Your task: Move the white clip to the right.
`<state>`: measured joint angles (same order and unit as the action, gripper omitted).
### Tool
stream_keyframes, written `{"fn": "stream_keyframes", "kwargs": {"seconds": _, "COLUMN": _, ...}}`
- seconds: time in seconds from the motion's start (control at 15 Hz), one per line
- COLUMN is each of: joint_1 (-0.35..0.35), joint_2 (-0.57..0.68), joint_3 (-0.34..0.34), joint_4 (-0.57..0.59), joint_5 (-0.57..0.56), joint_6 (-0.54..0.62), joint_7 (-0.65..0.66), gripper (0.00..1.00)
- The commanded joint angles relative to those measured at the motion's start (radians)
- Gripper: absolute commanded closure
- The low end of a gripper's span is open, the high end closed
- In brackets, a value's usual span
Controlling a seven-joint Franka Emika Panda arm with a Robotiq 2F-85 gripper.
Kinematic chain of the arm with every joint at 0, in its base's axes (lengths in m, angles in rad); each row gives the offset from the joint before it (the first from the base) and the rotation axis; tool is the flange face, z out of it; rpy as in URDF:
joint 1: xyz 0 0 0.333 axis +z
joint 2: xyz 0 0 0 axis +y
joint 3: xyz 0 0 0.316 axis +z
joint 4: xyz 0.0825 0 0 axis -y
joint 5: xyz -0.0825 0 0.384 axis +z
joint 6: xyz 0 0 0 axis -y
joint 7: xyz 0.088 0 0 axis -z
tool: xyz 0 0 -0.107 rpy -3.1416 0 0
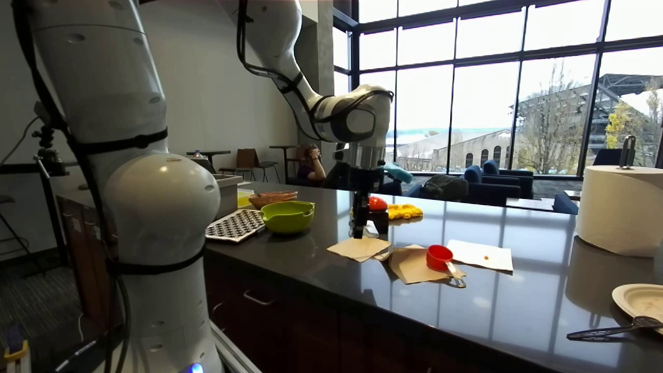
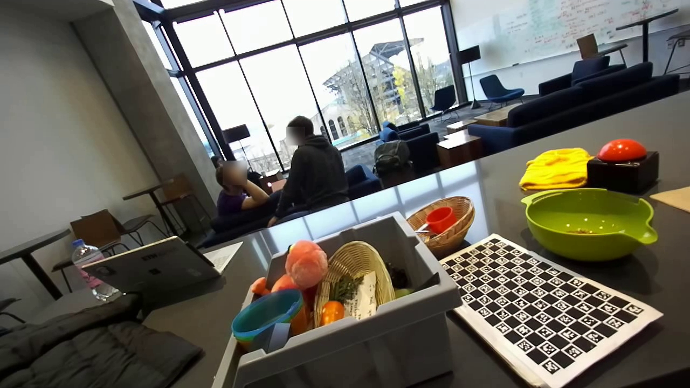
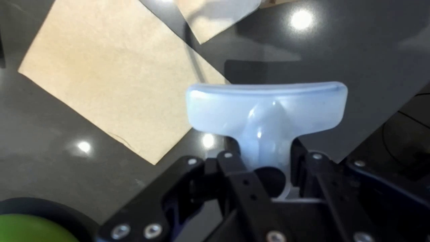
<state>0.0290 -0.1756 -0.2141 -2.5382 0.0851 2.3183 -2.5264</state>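
Tall windows [image 1: 424, 109] shine behind a dark counter [image 1: 305, 248]. The black gripper [image 3: 267, 159] pinches the white clip [image 3: 268, 114], jaws snug on its thin part, up above the counter. A tan sheet [image 3: 117, 84] lies near, then a green bowl [image 1: 287, 220].

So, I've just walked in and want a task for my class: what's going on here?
A robot arm is holding a white clip by its narrow part in the claw. The clip is up off the dark counter, close to a tan sheet that lies there and shows partly behind it in the wrist view. A green bowl stands on the counter too. The clip has not been set down yet, so its move to the right looks unfinished.
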Motion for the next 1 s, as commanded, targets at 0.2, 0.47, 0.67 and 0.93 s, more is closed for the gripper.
{"fn": "stream_keyframes", "kwargs": {"seconds": 0.2, "joint_1": -0.088, "joint_2": 0.049, "joint_3": -0.024, "joint_4": 0.015, "joint_5": 0.114, "joint_6": 0.007, "joint_7": -0.102, "gripper": 0.89}}
{"fn": "stream_keyframes", "kwargs": {"seconds": 0.47, "joint_1": -0.074, "joint_2": 0.041, "joint_3": -0.08, "joint_4": -0.002, "joint_5": 0.114, "joint_6": 0.009, "joint_7": -0.074, "gripper": 0.89}}
{"fn": "stream_keyframes", "kwargs": {"seconds": 0.67, "joint_1": -0.077, "joint_2": 0.035, "joint_3": -0.101, "joint_4": -0.018, "joint_5": 0.111, "joint_6": 0.027, "joint_7": -0.073, "gripper": 0.89}}
{"fn": "stream_keyframes", "kwargs": {"seconds": 0.93, "joint_1": -0.08, "joint_2": 0.039, "joint_3": -0.137, "joint_4": -0.037, "joint_5": 0.106, "joint_6": 0.039, "joint_7": -0.072, "gripper": 0.89}}
